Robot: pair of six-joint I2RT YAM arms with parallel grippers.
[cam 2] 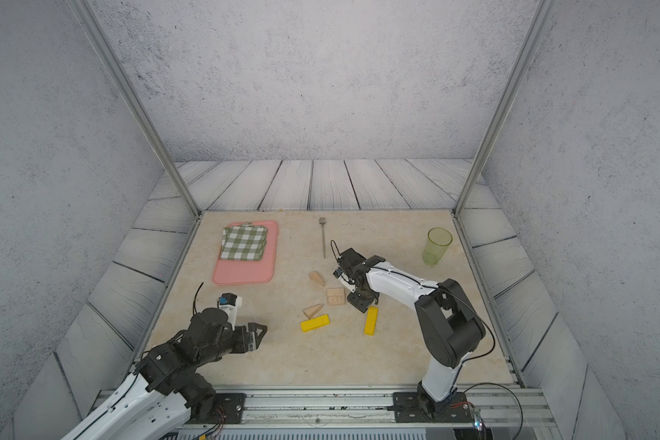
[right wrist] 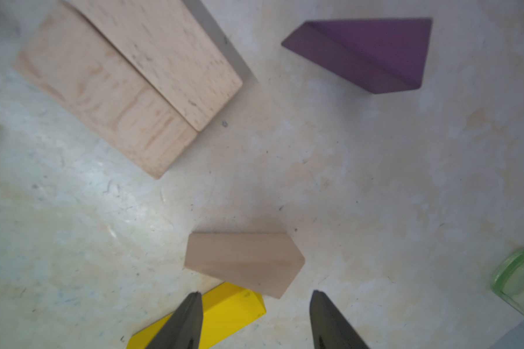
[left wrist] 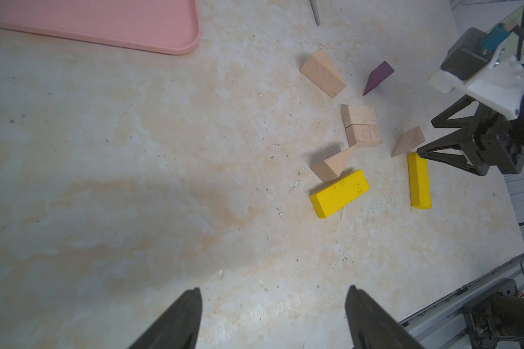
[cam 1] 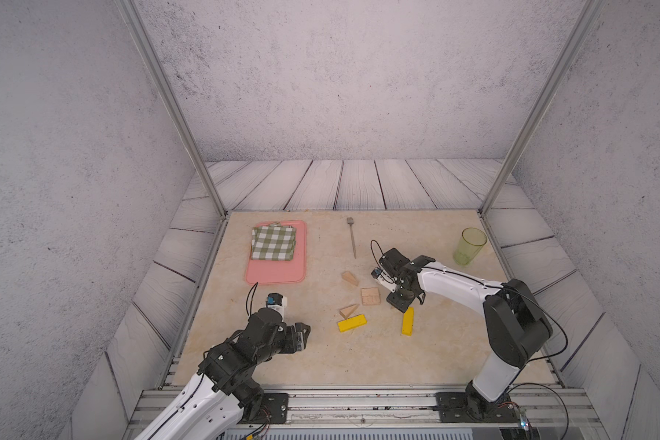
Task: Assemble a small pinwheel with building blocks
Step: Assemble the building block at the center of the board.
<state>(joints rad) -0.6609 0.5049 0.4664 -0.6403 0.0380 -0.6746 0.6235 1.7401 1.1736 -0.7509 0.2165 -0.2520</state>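
Pinwheel not formed yet. The building blocks lie loose mid-table, all flat on the marble-look top.

- Two pale-wood rectangles (cam 1: 370, 296) sit flush side by side and make a square. I read this as the hub.
- One pale-wood wedge (cam 1: 350, 278) lies on the far side of that square, and another (cam 1: 348, 310) on the near side, touching a yellow bar (cam 1: 352, 323).
- The purple wedge (right wrist: 369, 51) lies apart. The right arm hides it in both top views.
- A third wood wedge (right wrist: 242, 263) lies just ahead of the right gripper (cam 1: 399, 304), against the end of the second yellow bar (cam 1: 407, 321).

Right gripper: low over the table, jaws parted, nothing between them. The wedge is beyond the tips.
Left gripper (cam 1: 302, 337): spread wide and empty, over bare table on the near left, well apart from the blocks.

Off to the sides are a fork (cam 1: 352, 236), a pink tray (cam 1: 279, 274) with a checked cloth (cam 1: 273, 244), and a green cup (cam 1: 469, 245).

Risks, as I judge them:
- One right finger sits over the yellow bar's end. A reach for the wedge could drag that bar or pinch both pieces.
- The wedge has sloped faces. Parallel jaws closing on the slope could squeeze it out sideways.
- Any sweep toward the square could split the two rectangles.
- The purple wedge is hidden from above, so the arm could bump it unnoticed.
- The blocks are closely grouped. If the left arm comes in too, the grippers may collide.
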